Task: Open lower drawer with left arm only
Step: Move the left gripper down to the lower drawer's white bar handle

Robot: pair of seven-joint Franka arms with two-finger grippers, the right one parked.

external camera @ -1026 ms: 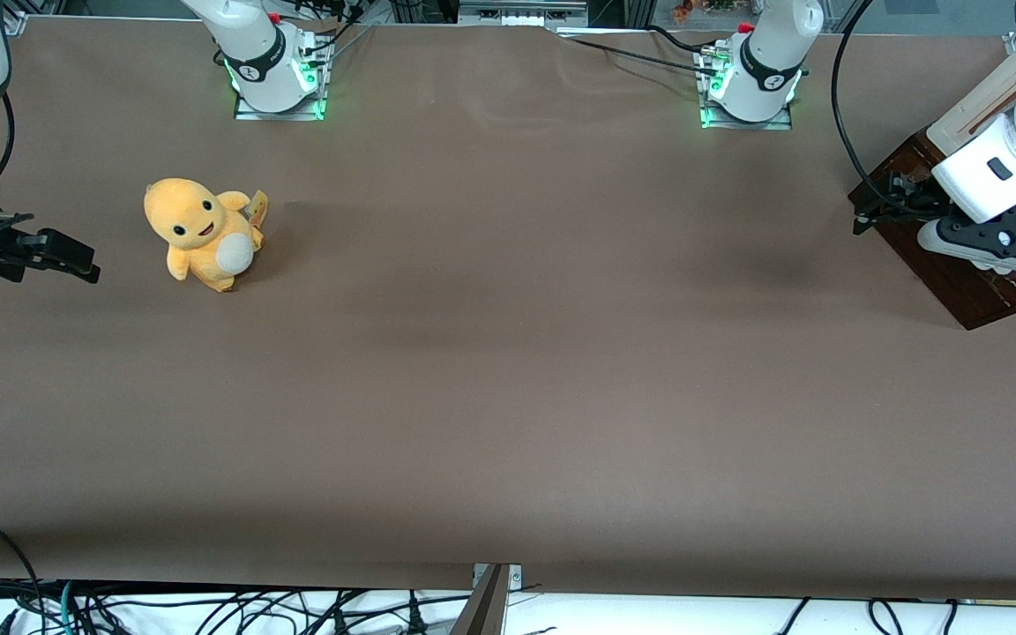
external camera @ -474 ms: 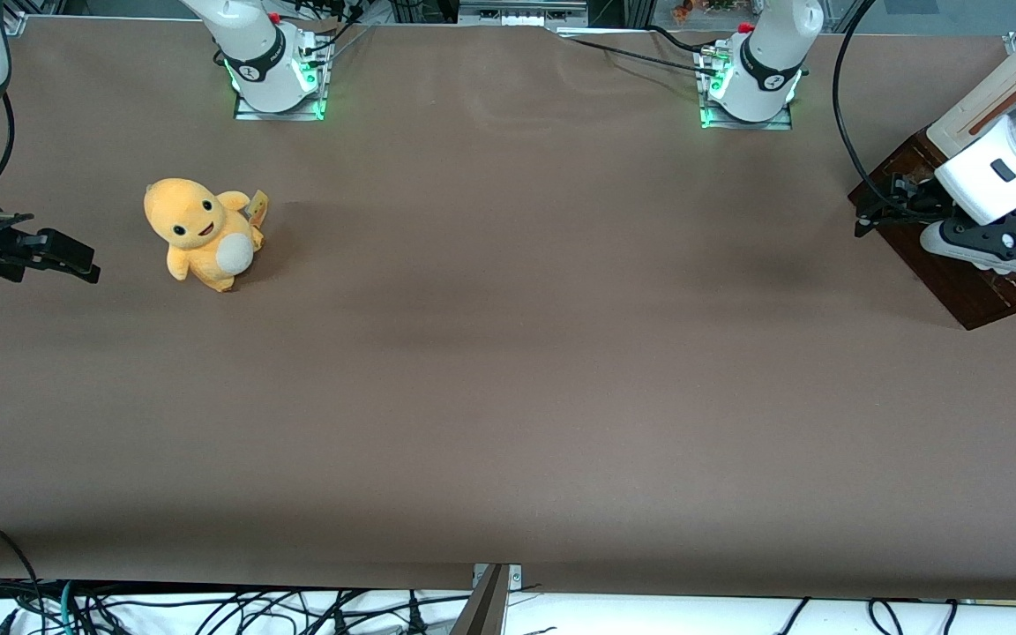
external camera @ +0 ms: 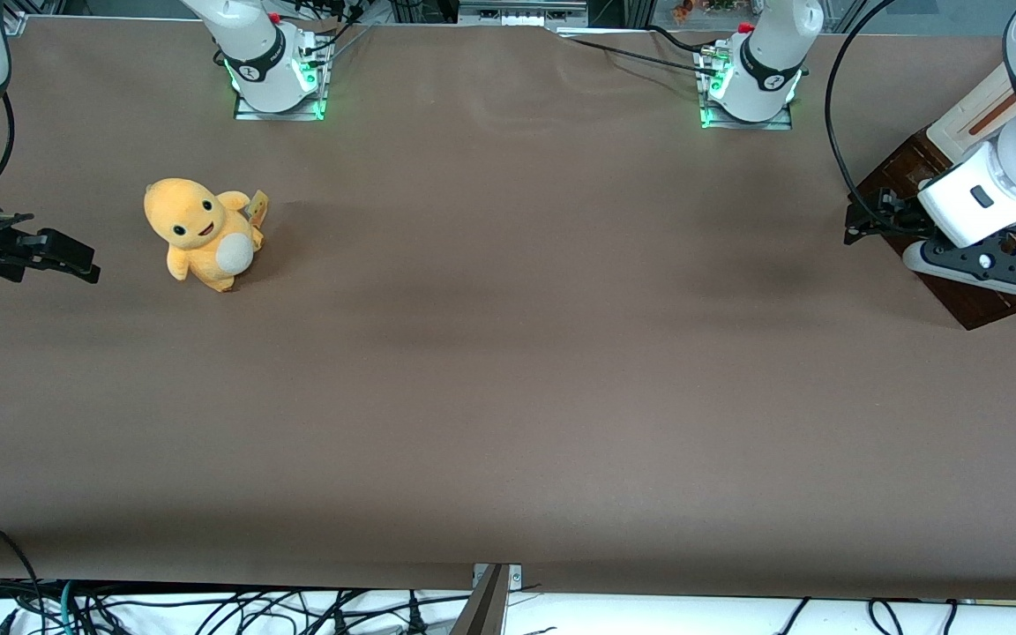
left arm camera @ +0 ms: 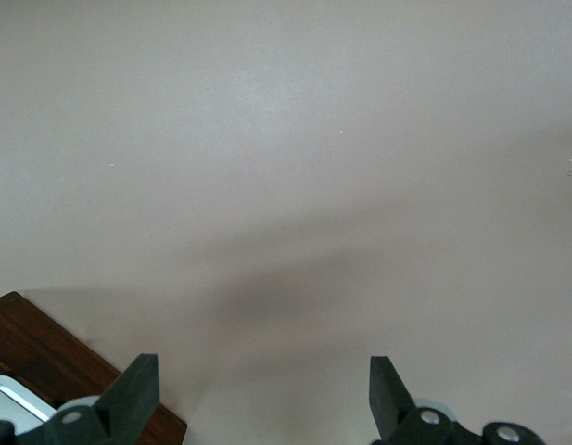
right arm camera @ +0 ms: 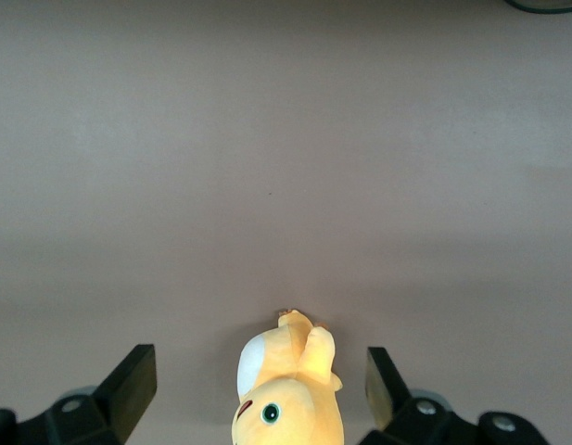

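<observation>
We have the left arm (external camera: pixel 1015 163) at its own end of the counter (external camera: pixel 508 370), wrist block angled down over the dark-brown lower drawer (external camera: pixel 958 295). The gripper (external camera: pixel 865 225) sits just over the drawer's edge that faces the middle of the counter; in the wrist view its fingers (left arm camera: pixel 137 389) are spread wide, nothing between them, bare counter surface ahead. That same view shows a corner of the dark wood (left arm camera: pixel 44 357) and a bit of silver metal (left arm camera: pixel 12 403) just beside one finger; we can't tell whether anything is touching. From the front view the drawer shows as a flat brown slab lying on the counter, partly covered by the wrist; above it, farther from the front camera, is the cream panelled drawer (external camera: pixel 971 110) with its brown slot. A yellow plush toy (external camera: pixel 201 234) stands upright well apart, toward the parked arm's end. A black cable (external camera: pixel 834 115) loops up from the wrist.
</observation>
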